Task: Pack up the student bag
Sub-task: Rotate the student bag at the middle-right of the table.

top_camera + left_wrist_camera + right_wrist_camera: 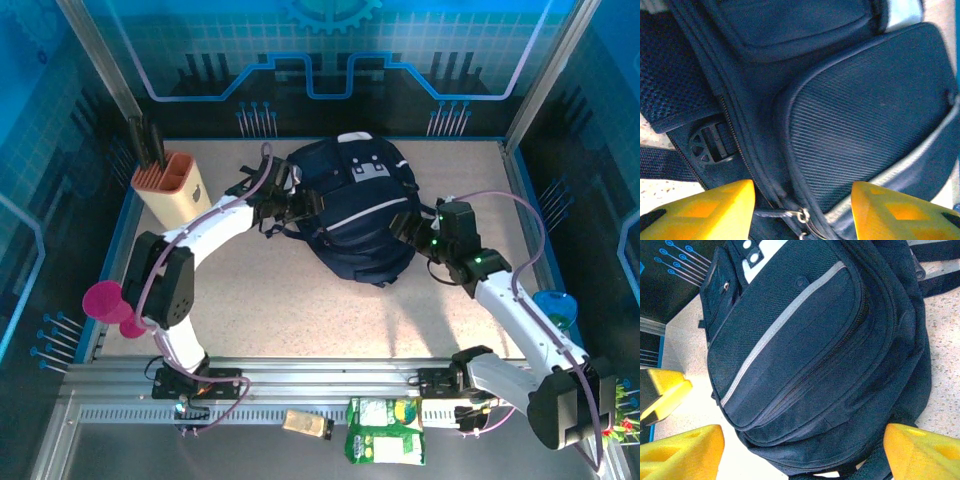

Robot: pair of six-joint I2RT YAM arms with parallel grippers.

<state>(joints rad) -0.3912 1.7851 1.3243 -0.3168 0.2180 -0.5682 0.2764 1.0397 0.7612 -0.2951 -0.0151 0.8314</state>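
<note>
The student bag, dark navy with thin white piping, lies flat in the middle of the table. My left gripper is at its left edge, by the black straps. In the left wrist view its yellow fingers stand apart over a zipper seam, and a small metal zipper pull lies between them, ungripped. My right gripper is at the bag's right edge. Its fingers are spread wide, and the rounded side of the bag sits between and beyond them. Neither gripper holds anything.
A beige knife block with dark handles stands at the back left. A pink cup sits by the left arm and a blue dish at the right edge. Green packets and a tan item lie on the near rail.
</note>
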